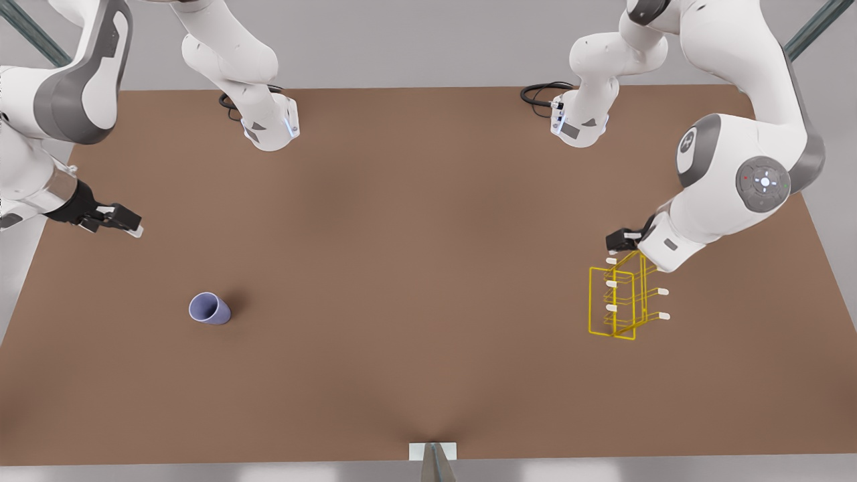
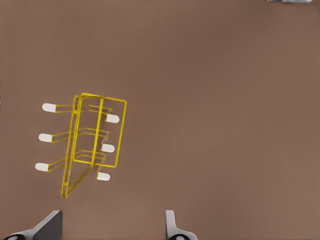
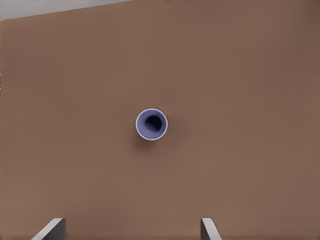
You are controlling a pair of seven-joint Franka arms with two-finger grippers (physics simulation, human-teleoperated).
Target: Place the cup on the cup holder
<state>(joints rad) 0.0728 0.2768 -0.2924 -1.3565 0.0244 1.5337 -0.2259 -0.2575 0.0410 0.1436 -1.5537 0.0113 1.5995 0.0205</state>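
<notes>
Cup (image 1: 209, 309): small, plain lavender-blue, tapered, no handle. Stands upright w/ mouth open upward, empty; sits on brown table (image 1: 415, 281) nr its edge at front view's left, well apart from holder. Cup holder (image 1: 622, 301): yellow thin-wire rack, rectangular frame, several prongs w/ white caps sticking out both sides. Stands upright nr table's edge at front view's right, nothing on prongs.

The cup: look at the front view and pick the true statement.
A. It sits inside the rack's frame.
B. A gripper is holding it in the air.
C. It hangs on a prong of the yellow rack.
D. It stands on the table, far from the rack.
D. The cup stands on the table on the front view's left, apart from the rack on the right, with neither gripper touching it.
</notes>
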